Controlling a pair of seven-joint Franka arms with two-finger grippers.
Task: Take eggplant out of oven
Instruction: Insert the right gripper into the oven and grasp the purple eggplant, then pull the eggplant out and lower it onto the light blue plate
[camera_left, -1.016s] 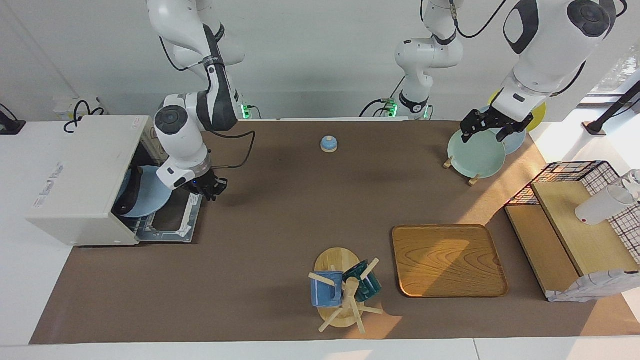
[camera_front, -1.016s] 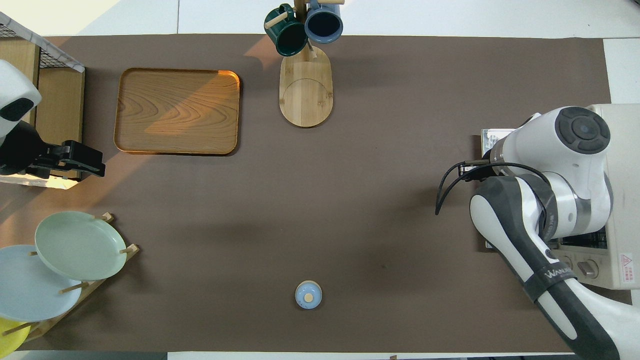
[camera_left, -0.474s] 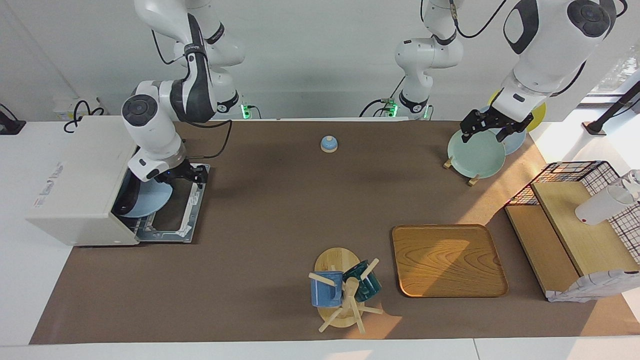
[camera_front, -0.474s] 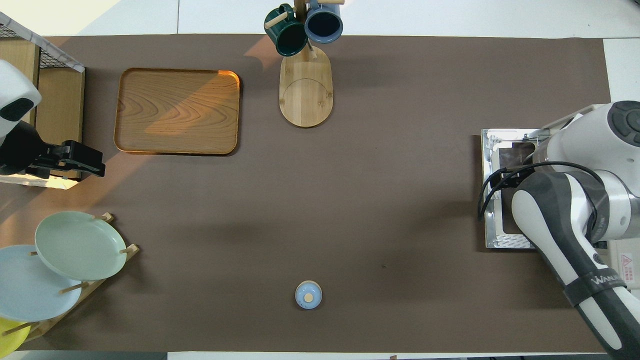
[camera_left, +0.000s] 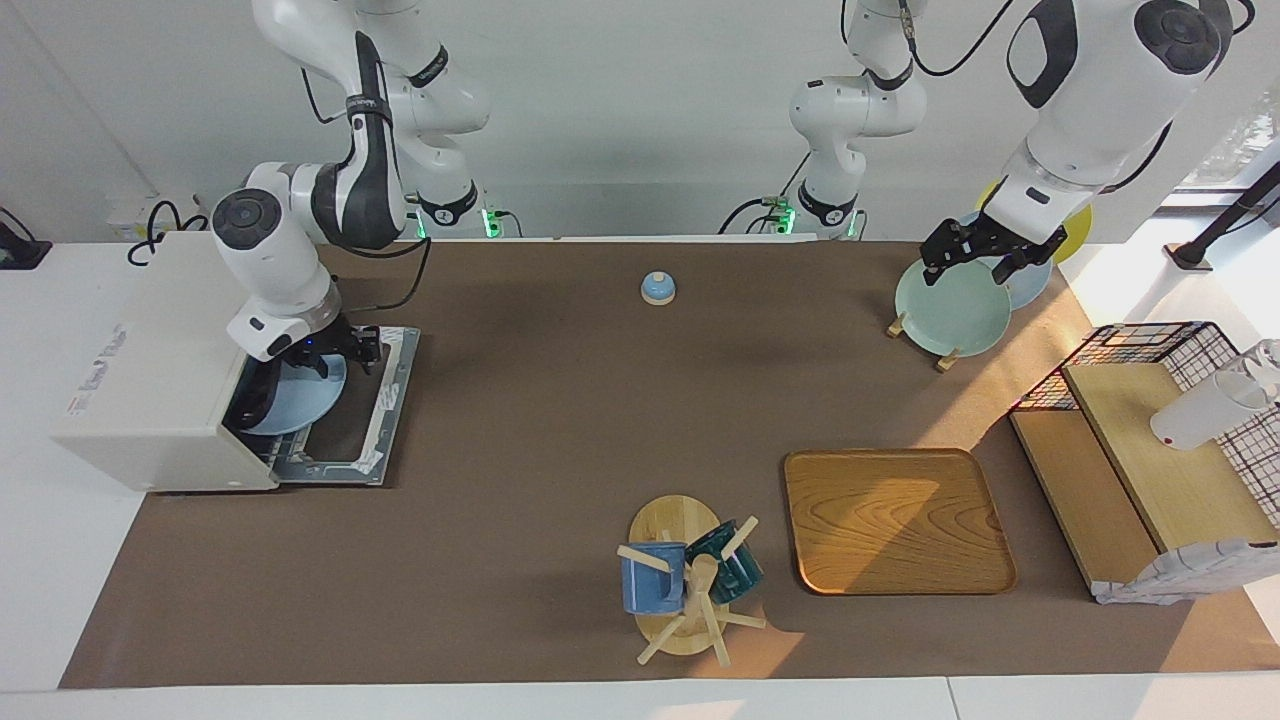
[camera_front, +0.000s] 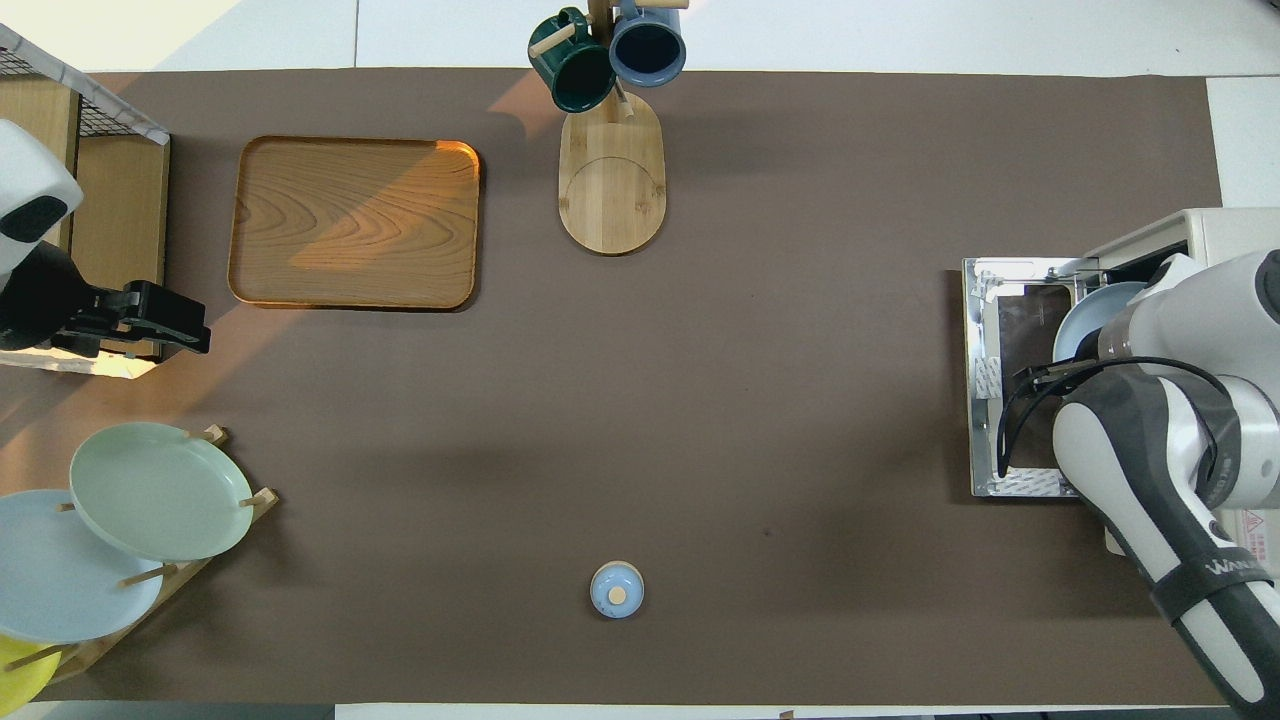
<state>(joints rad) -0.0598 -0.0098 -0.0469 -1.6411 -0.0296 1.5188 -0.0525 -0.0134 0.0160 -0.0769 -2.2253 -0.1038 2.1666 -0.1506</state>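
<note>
The cream-white oven (camera_left: 150, 350) stands at the right arm's end of the table, its door (camera_left: 350, 420) dropped flat on the mat. A light blue plate (camera_left: 300, 400) pokes out of the oven's mouth, and the dark eggplant (camera_left: 256, 395) lies on it, mostly inside. My right gripper (camera_left: 345, 350) hangs just over the plate's outer rim at the oven mouth. In the overhead view the right arm covers the gripper and the eggplant; only the plate's edge (camera_front: 1085, 320) and the door (camera_front: 1000, 400) show. My left gripper (camera_left: 982, 262) waits open beside the plate rack, holding nothing.
A small blue bell (camera_left: 657, 288) sits mid-table near the robots. A mug tree (camera_left: 685, 590) and a wooden tray (camera_left: 895, 520) lie toward the table's outer edge. A rack with plates (camera_left: 950, 310) and a wire shelf (camera_left: 1150, 440) are at the left arm's end.
My right arm has swung toward the oven, carrying its gripper from over the door's outer edge to over the plate at the oven mouth. The left arm has not moved.
</note>
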